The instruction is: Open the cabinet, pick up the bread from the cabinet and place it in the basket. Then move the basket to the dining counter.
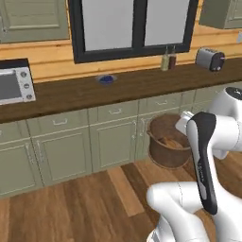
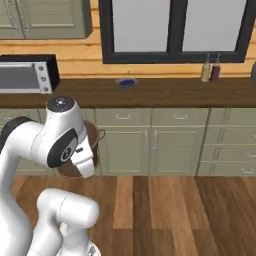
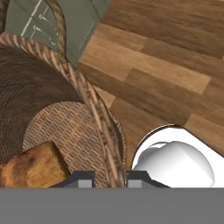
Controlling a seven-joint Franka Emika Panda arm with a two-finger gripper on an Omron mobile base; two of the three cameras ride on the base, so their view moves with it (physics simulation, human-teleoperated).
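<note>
My gripper [image 3: 109,179] is shut on the rim of the round brown woven basket [image 3: 52,92], with one fingertip inside the wall and one outside. The basket [image 1: 163,142] hangs above the wood floor, in front of the low olive cupboards, and my arm covers part of it [image 2: 96,136]. The bread [image 3: 30,168], a golden-brown crusty lump, lies on the basket's bottom. Pale olive wall cabinets [image 1: 33,19] [image 2: 45,17] hang at the top left with their doors shut. The dining counter is out of view.
A dark wood worktop [image 1: 132,87] with an orange plank backsplash runs under a window. On it stand a toaster oven [image 1: 14,85], a blue dish [image 1: 106,79], two bottles [image 1: 168,60] and a toaster [image 1: 210,59]. Open wood floor [image 2: 165,210] lies to the right.
</note>
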